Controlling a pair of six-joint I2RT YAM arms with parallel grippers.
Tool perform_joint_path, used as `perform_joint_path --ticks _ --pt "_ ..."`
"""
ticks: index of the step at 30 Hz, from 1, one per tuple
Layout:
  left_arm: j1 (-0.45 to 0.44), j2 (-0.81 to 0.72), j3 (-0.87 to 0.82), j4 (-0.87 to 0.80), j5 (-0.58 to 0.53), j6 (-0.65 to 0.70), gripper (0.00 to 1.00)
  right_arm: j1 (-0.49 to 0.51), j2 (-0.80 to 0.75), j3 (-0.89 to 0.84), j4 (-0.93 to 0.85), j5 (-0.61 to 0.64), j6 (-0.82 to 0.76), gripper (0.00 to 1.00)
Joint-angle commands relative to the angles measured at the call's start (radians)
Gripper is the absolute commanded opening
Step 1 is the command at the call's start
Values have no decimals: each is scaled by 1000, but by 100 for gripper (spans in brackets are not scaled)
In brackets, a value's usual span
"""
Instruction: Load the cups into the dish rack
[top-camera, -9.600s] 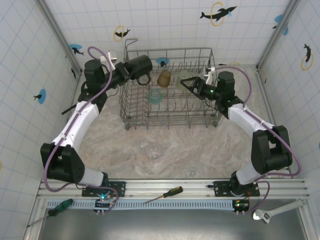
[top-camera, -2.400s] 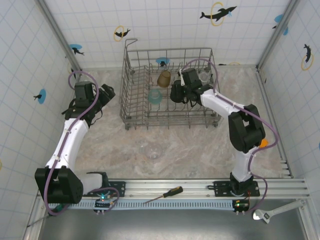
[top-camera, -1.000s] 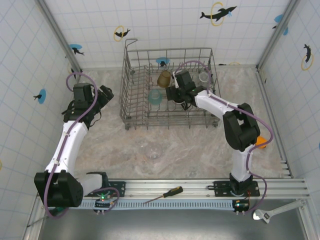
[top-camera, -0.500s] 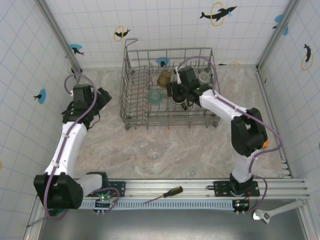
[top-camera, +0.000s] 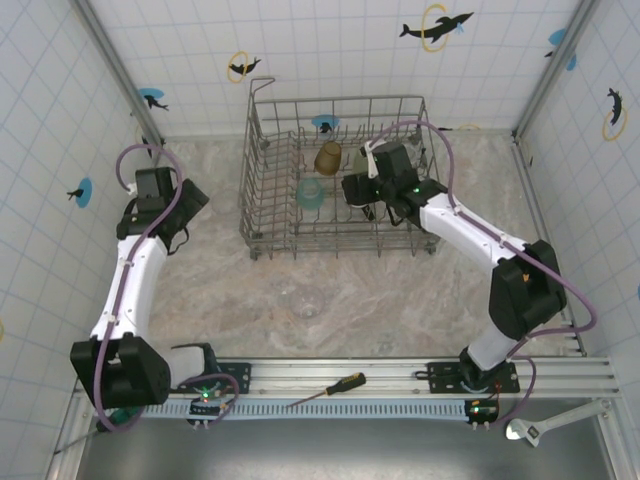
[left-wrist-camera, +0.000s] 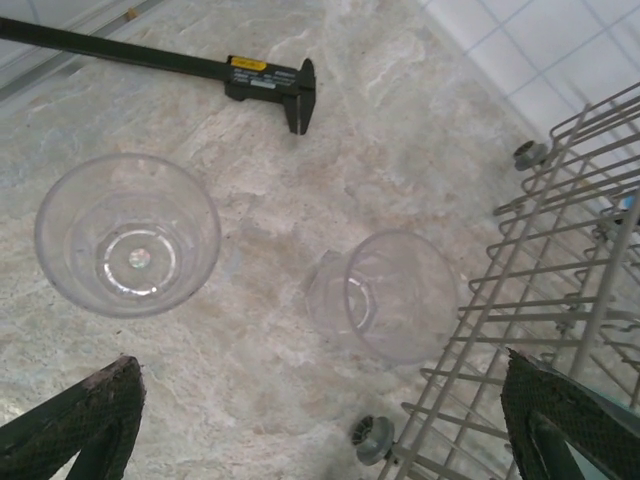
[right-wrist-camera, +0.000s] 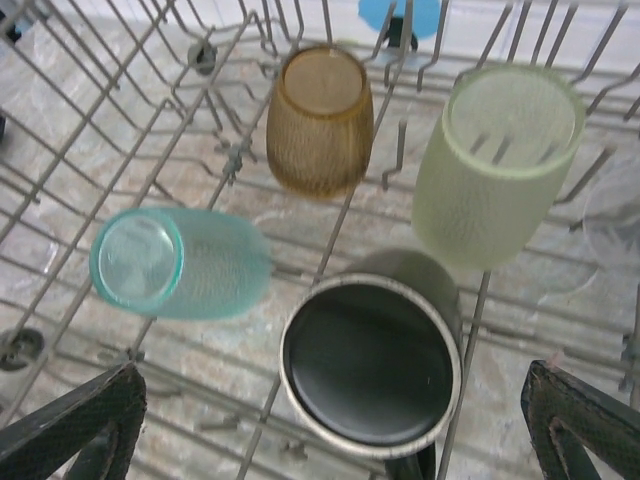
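Observation:
The dish rack (top-camera: 340, 100) stands at the back middle of the table. In the right wrist view an amber cup (right-wrist-camera: 320, 120), a pale green cup (right-wrist-camera: 495, 165) and a light blue cup (right-wrist-camera: 180, 265) lie among its wires (right-wrist-camera: 350, 215). A dark mug (right-wrist-camera: 370, 360) sits below them, mouth towards the camera. My right gripper (right-wrist-camera: 330, 372) hovers open over the mug, its fingers wide of it. My left gripper (left-wrist-camera: 320, 365) is open above the table left of the rack (left-wrist-camera: 560, 300). Under it, one clear cup (left-wrist-camera: 128, 235) stands upright and another (left-wrist-camera: 385, 295) lies on its side by the rack.
A black caliper (left-wrist-camera: 200, 65) lies beyond the two clear cups, near the left wall. Another clear cup (top-camera: 306, 303) lies on the table in front of the rack. A screwdriver (top-camera: 330, 388) rests on the front rail.
My right gripper has drawn back a little from the mug and its elbow has swung out to the right. My left arm has shifted slightly towards the left wall.

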Motion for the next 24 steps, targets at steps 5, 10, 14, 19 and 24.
perform_joint_path --ticks 5,10,14,19,24 --pt "39 44 18 -39 -25 46 92 -38 -130 -108 2 -87 37 100" --pt "40 75 7 -38 -67 82 87 -68 -194 -195 41 -119 74 100" --pt "40 107 -2 -29 -108 113 82 -77 -219 -234 50 -132 84 100" --pt "40 152 9 -22 -112 146 74 -84 -233 -249 47 -134 91 100" --pt "40 194 18 -4 -122 169 69 -87 -246 -258 65 -145 95 100"
